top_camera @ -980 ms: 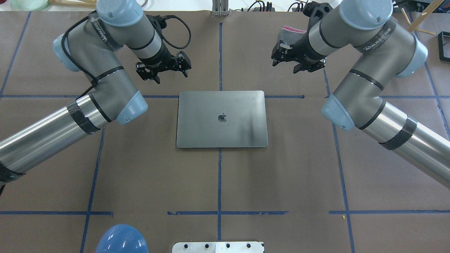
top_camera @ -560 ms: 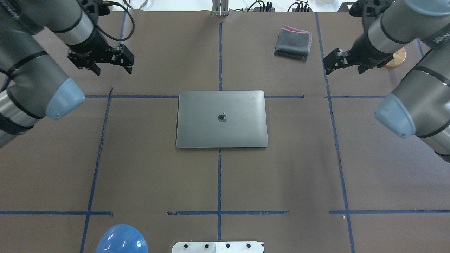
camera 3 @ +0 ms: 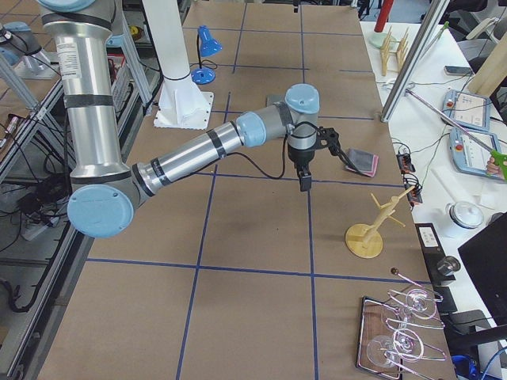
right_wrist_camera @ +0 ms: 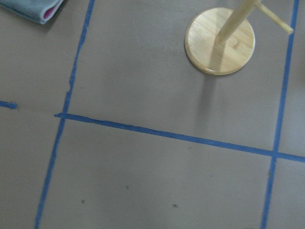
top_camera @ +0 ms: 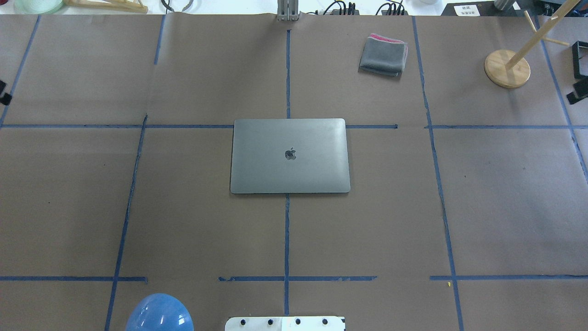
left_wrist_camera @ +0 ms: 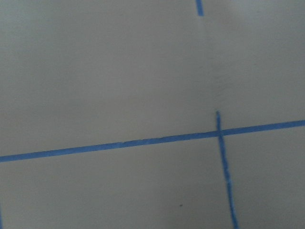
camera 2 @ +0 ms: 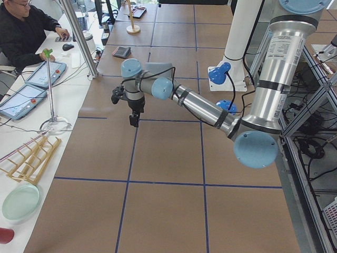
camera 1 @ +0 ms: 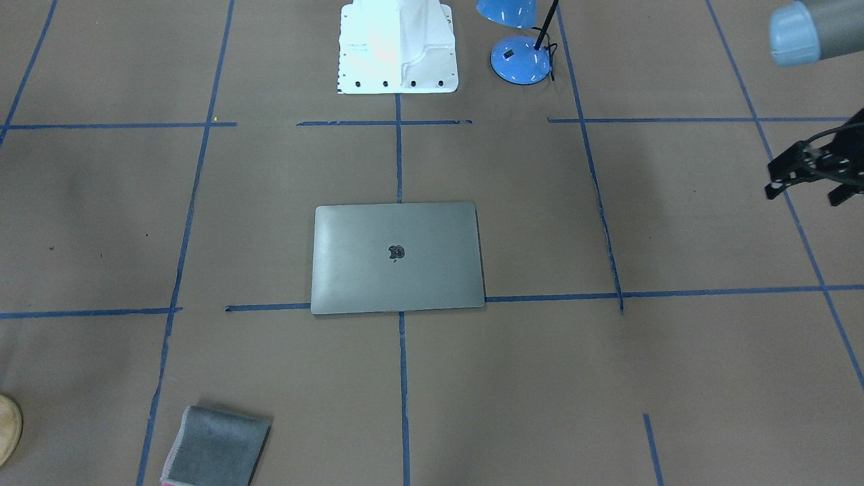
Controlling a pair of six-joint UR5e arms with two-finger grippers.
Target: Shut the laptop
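Two robot grippers hang out at the table's sides, away from a shut laptop.
The left gripper (camera 1: 803,196), black and two-fingered, hangs with its fingers apart, holding nothing. The right gripper (camera 3: 305,180) hangs over bare table; its fingers are spread. Both are well apart from the laptop (top_camera: 289,156), probably because the job looks finished. Its thin, smooth grey metal lid, round-cornered with a dark logo, lies flat and closed mid-table (top_camera: 138,207) on brown paper where blue tape lines (top_camera: 287,230) cross. A soft folded grey cloth (top_camera: 383,55) lies farther off.
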